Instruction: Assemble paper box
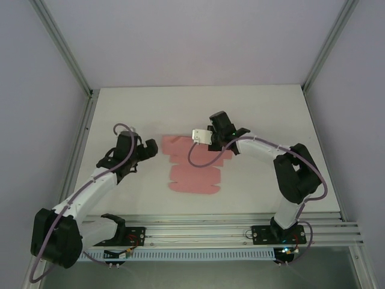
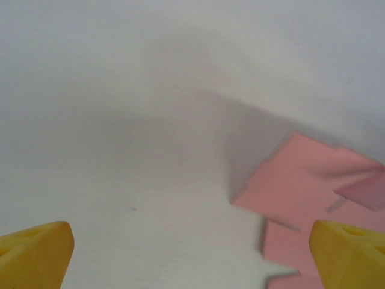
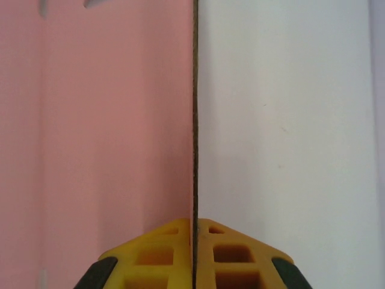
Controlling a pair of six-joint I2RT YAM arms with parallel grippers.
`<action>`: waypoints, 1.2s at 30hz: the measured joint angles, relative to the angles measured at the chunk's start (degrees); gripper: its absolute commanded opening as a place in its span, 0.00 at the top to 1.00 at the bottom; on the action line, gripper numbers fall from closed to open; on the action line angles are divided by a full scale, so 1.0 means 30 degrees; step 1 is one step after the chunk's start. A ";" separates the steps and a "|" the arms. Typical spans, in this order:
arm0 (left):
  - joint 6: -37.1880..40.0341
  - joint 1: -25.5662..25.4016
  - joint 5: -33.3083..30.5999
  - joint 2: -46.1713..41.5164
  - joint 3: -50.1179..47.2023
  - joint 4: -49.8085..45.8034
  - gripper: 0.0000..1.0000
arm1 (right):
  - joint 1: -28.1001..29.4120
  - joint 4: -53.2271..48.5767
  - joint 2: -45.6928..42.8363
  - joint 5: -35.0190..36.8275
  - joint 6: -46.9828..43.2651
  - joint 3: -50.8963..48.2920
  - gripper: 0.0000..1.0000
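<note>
While the right gripper clamps a flap of the paper box, flat at the middle of the table, we judge folding barely begun; next the wide-open left gripper must brace its left edge.

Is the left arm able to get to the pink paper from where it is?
Probably yes. Its open fingers sit just beside the paper box, a flat sheet, with only table between them and nothing blocking.

left arm stretched forward | left pincer spread wide | right arm bent inward | right pincer pinched closed
</note>
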 measured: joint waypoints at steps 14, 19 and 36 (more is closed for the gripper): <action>-0.0073 0.1989 0.0969 0.5326 0.1945 0.1574 0.12 | 0.0801 0.8145 0.0838 0.1945 -0.3009 -0.2426 1.00; -0.0277 0.2259 0.1086 0.7854 0.4131 0.0809 0.19 | 0.0801 0.7912 0.0117 0.1712 -0.3009 -0.2448 1.00; 0.1851 0.2382 0.6703 1.1431 0.5100 0.3759 0.48 | 0.0816 0.7380 -0.0255 0.2098 -0.2601 -0.2943 1.00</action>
